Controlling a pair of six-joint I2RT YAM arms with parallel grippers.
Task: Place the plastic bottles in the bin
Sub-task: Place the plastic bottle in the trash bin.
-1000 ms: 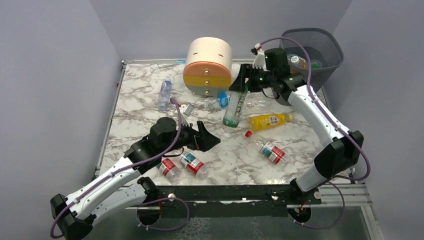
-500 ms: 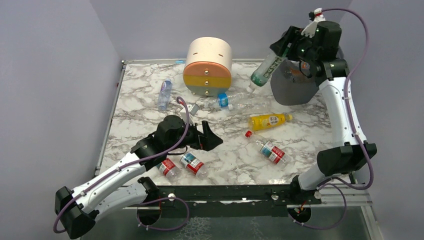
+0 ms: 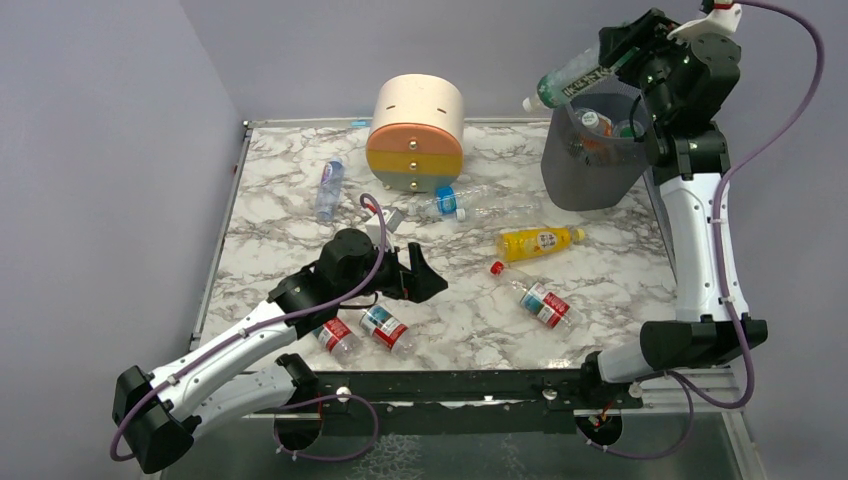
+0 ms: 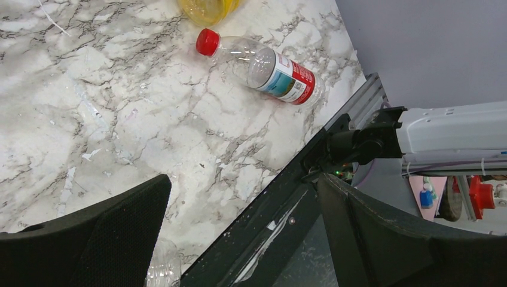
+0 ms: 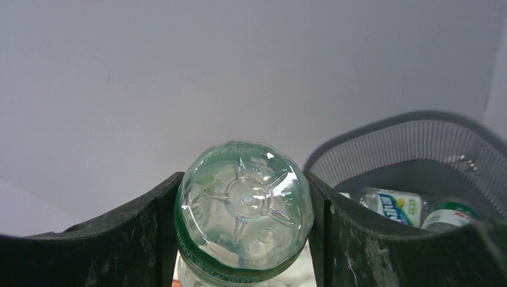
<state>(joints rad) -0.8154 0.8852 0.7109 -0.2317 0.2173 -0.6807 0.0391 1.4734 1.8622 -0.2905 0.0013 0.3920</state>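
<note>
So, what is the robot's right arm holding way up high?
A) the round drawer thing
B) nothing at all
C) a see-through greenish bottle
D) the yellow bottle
C: the right end effector is shut on the greenish bottle, held in the air up by the bin, with the bottle's base between its fingers in the right wrist view.

Round drawer unit [image 3: 415, 135], cream above an orange and a yellow drawer front, standing at the far side of the grey-veined white marble table [image 3: 280, 230]. Black metal rail [image 3: 450, 385] along the table's near edge. Pale lilac walls [image 3: 100, 150] on three sides.
</note>
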